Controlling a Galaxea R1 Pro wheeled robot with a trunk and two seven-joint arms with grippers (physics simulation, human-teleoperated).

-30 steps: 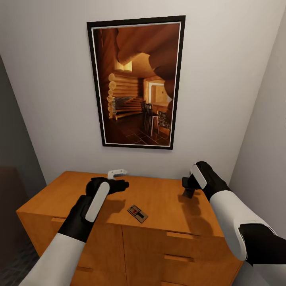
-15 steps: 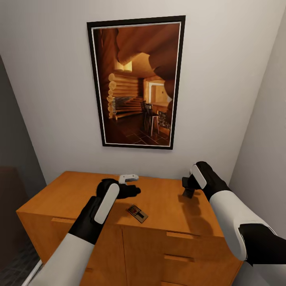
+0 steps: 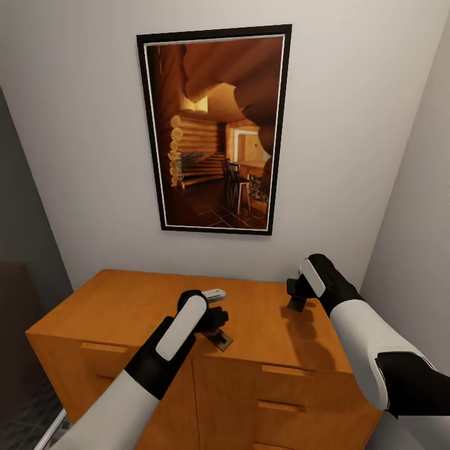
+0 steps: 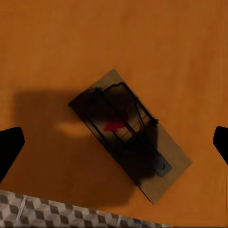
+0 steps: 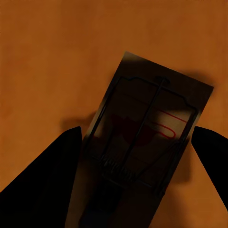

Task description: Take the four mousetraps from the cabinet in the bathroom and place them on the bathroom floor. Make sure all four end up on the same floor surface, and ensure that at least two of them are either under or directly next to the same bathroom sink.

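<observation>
Your left gripper (image 4: 114,142) hangs spread wide over a mousetrap (image 4: 130,135) that lies flat on the cabinet (image 3: 112,300) top, close to its front edge, with nothing gripped. The trap sits skewed between the fingertips, its long axis running from 10 to 4 o'clock in the left wrist view, so closing now could pinch corners and spin it, or nudge it off the edge onto the bathroom floor (image 4: 57,211). It is a tan board with dark wire and a red mark. Your right gripper (image 5: 137,156) holds a second mousetrap (image 5: 152,137) clamped above the cabinet's right side; a loose hold there could drop it.
</observation>
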